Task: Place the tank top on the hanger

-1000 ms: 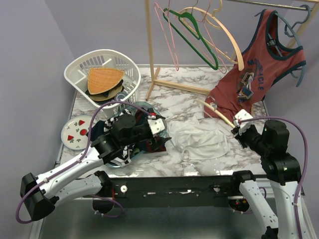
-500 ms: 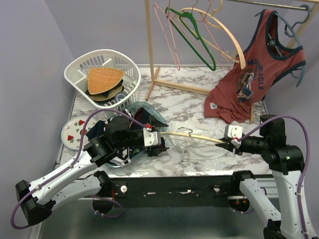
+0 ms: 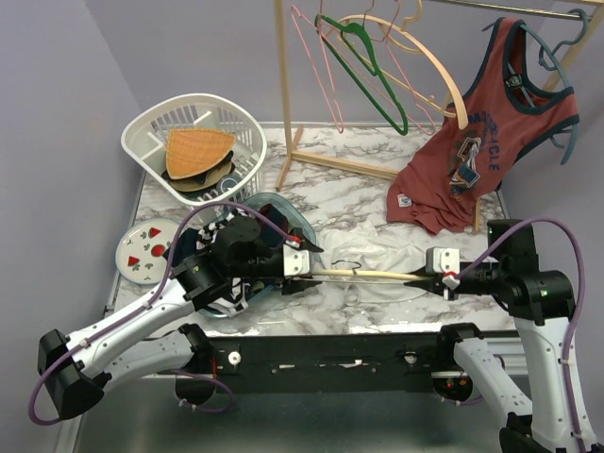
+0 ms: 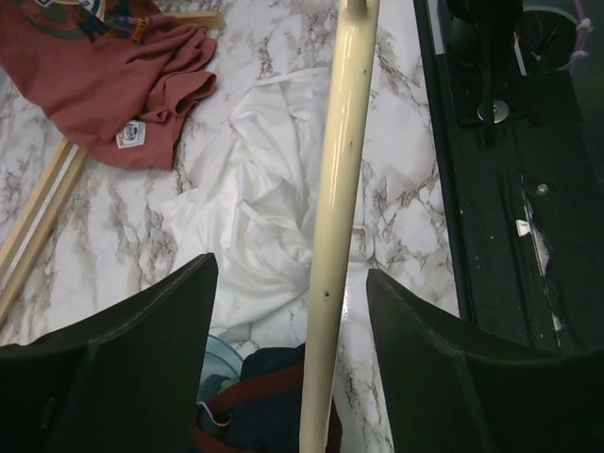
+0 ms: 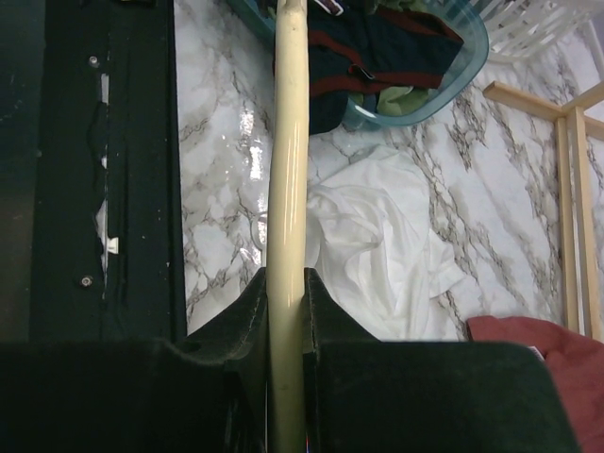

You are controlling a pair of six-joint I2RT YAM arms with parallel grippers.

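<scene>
The hanger (image 3: 373, 275) has levelled at lower centre. My right gripper (image 3: 437, 279) is pinching it, and my left gripper (image 3: 307, 267) is gaping around it.

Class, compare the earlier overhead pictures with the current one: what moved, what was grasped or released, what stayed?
The right end effector, shut on the hanger, swung it down from a raised tilt to level, pointing left. The left end effector moved to its free end, which sits between open fingers, ungripped. The white tank top and red top stayed put.
</scene>
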